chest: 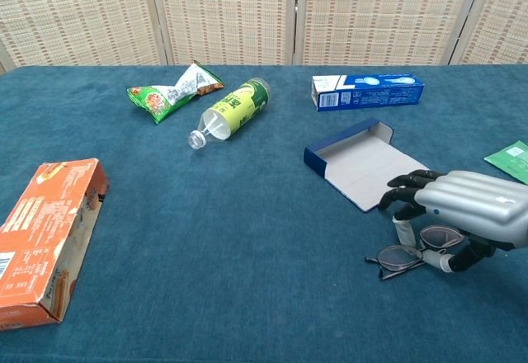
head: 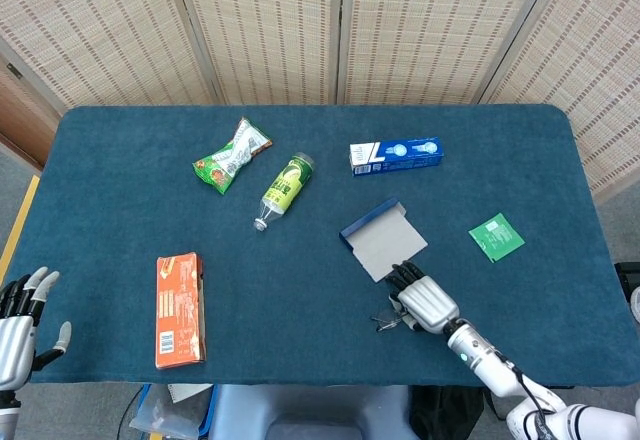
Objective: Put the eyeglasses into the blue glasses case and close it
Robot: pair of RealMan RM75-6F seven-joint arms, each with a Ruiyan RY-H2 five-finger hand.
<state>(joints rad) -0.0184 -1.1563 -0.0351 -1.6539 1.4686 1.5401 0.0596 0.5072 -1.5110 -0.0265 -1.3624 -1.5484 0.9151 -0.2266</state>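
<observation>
Right robot hand [chest: 466,214] over eyeglasses [chest: 412,251], fingers curled around them; grip unclear. Open blue glasses case [chest: 360,165] just beyond fingertips. Left robot hand [head: 20,325] open, empty.

Bench [head: 130,170] — covered in deep teal-blue cloth. Glasses case [chest: 363,161]: dark blue outside, pale grey lining. Eyeglasses [chest: 412,249]: thin dark frame, clear lenses. Right hand [chest: 462,210]: silver-grey back, black fingers [chest: 400,202] with pale tips. Left hand [head: 20,320]: silver-grey with dark fingers. Long box [head: 396,154]: blue and white, with printed light bulbs. Bottle [head: 284,190]: clear plastic, yellow-green label. Snack bag [head: 231,156]: green and white with red accents. Flat carton [head: 180,309]: orange with white print. Small packet [head: 496,236] — bright green. Folding screen [head: 300,30]: beige woven weave, grey frames.
</observation>
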